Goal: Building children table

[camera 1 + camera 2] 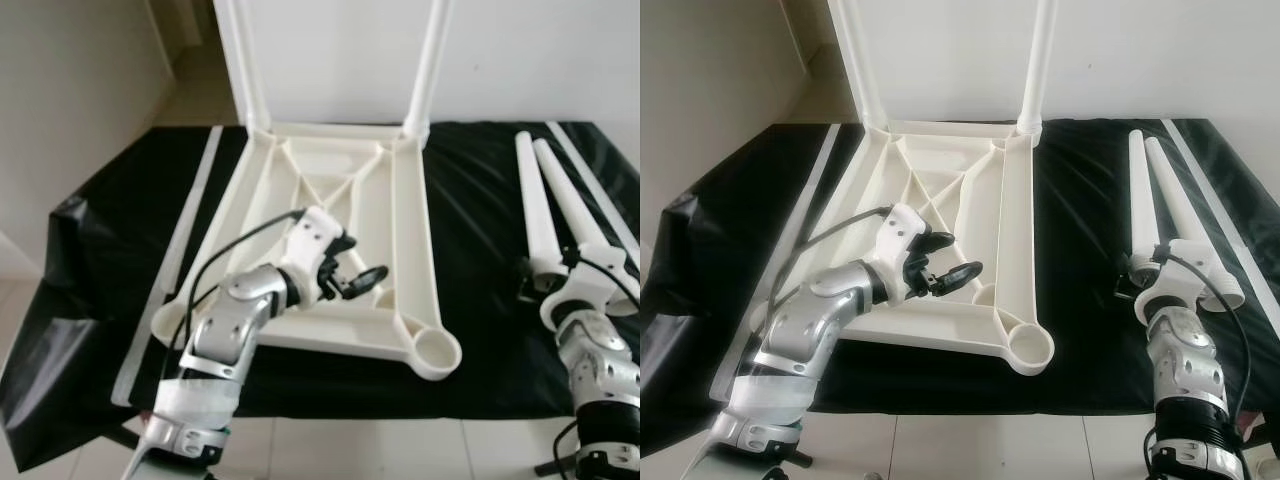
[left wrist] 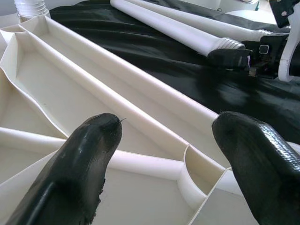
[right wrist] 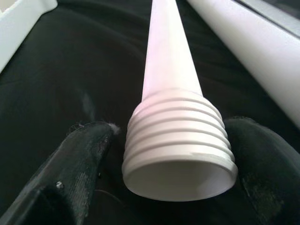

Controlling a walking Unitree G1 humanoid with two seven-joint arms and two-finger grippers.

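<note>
Left gripper [image 1: 362, 279] hovers spread over upturned tabletop [image 1: 400, 210]; right gripper [image 3: 173, 154] straddles threaded leg [image 3: 171, 89], grip unclear.

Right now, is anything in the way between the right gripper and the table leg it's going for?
Nothing visible. The right gripper already has its fingers on either side of the table leg's threaded end on the black cloth.

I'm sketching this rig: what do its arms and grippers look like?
Both arms are jointed silver metal with white wrist housings. A black cable loops along the left arm. The left gripper and right gripper each have two long, rounded black fingers.
</note>
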